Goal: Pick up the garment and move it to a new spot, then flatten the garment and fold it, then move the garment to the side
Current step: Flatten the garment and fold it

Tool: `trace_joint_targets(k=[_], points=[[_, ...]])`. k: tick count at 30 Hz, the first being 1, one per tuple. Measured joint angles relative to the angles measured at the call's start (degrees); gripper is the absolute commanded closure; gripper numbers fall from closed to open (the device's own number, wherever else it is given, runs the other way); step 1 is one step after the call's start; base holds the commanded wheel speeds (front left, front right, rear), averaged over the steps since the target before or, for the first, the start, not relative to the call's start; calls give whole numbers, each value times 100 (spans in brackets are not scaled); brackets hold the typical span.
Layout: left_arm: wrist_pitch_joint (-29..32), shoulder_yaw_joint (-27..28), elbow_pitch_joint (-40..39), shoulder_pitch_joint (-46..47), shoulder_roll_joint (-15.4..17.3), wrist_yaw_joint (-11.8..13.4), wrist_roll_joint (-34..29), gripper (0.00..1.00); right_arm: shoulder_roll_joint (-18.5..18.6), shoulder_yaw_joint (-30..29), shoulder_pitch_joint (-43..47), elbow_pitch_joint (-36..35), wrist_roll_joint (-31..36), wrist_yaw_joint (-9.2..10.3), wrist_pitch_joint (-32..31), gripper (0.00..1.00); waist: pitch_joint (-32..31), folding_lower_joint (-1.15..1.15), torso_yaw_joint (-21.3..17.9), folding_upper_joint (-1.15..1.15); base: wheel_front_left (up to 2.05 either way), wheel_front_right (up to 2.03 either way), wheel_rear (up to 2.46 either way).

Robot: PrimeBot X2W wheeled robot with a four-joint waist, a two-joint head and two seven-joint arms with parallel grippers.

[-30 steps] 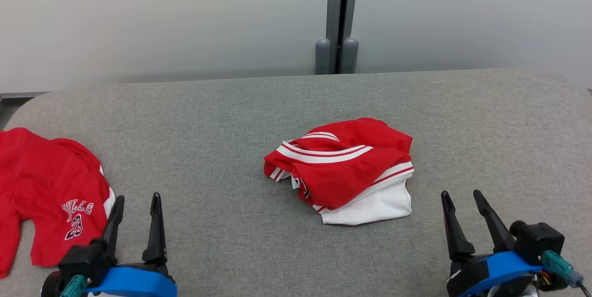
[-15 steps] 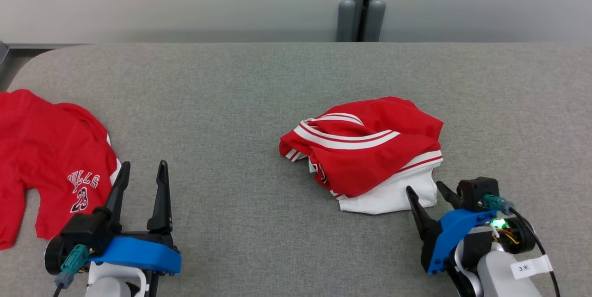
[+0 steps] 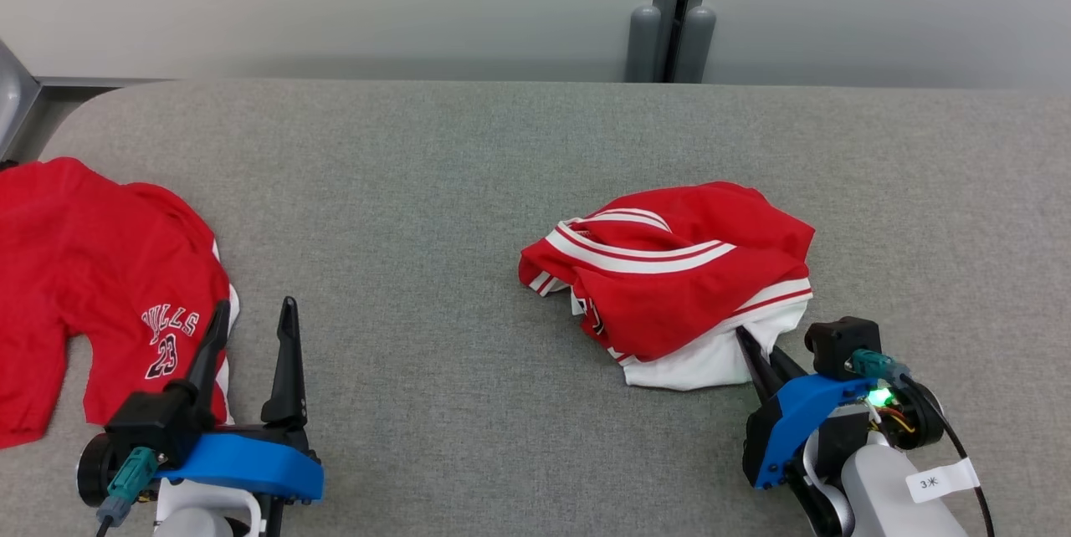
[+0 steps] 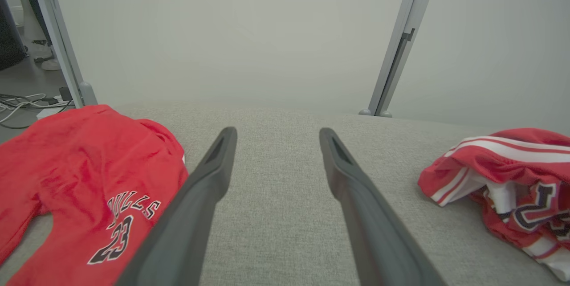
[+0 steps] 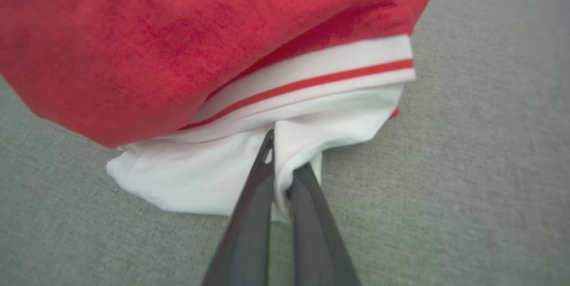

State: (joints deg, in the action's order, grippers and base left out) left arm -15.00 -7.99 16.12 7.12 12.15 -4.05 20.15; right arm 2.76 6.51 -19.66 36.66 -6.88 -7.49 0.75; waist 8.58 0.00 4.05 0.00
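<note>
The garment [image 3: 669, 269], a crumpled red jersey with white stripes and a white underside, lies right of centre on the grey padded table [image 3: 418, 169]. My right gripper [image 3: 757, 347] is at its near right corner, shut on a fold of the white hem. In the right wrist view the two fingers [image 5: 256, 197] pinch white cloth of the garment [image 5: 178, 45] between them at my right gripper [image 5: 285, 157]. My left gripper [image 3: 255, 307] stands open over bare table at the lower left, well apart from the garment [image 4: 503, 165]. The left gripper [image 4: 277, 132] holds nothing.
Red shorts [image 3: 109, 269] printed "BULLS 23" lie flat at the table's left edge, just left of my left gripper; they are the red shorts [image 4: 80, 165] in the left wrist view. A pale partition with a grey post [image 3: 669, 10] stands behind the table.
My right gripper has reached forward to the garment's white hem and shut on it. The left gripper stays open in place. The head camera has shifted.
</note>
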Motion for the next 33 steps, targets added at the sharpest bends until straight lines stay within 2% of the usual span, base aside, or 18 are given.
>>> trace_joint_targets(k=[5,12,16,19,23,28,33], points=[[0,4,11,-114,-21,-3,-16,0,2,213,193,-730,-375,0,-91,100,-230,0,-14,0,0,0,0],[1,3,-15,-236,-52,-3,-43,0,0,825,349,-2847,-902,0,-773,100,-432,0,-70,0,0,0,0],[0,10,-63,-237,-64,-3,-43,0,0,1308,-119,-3509,-1680,0,-950,100,-398,-1,-88,0,0,0,0],[0,1,-93,-224,-91,-3,-57,0,0,1566,-800,-3482,-2086,0,-916,100,-331,0,-69,0,0,0,0],[0,-37,-116,-53,-162,-48,-104,0,1,1808,-1879,-2997,-2804,1,-818,100,-186,0,29,0,0,0,0],[0,-153,-96,143,-261,-103,-160,0,2,1949,-3351,-2218,-3096,1,-648,100,-17,0,229,0,0,0,0],[0,-166,-40,276,-333,-154,-208,0,4,1984,-4435,-1441,-3367,0,-114,100,47,0,397,0,0,0,0]])
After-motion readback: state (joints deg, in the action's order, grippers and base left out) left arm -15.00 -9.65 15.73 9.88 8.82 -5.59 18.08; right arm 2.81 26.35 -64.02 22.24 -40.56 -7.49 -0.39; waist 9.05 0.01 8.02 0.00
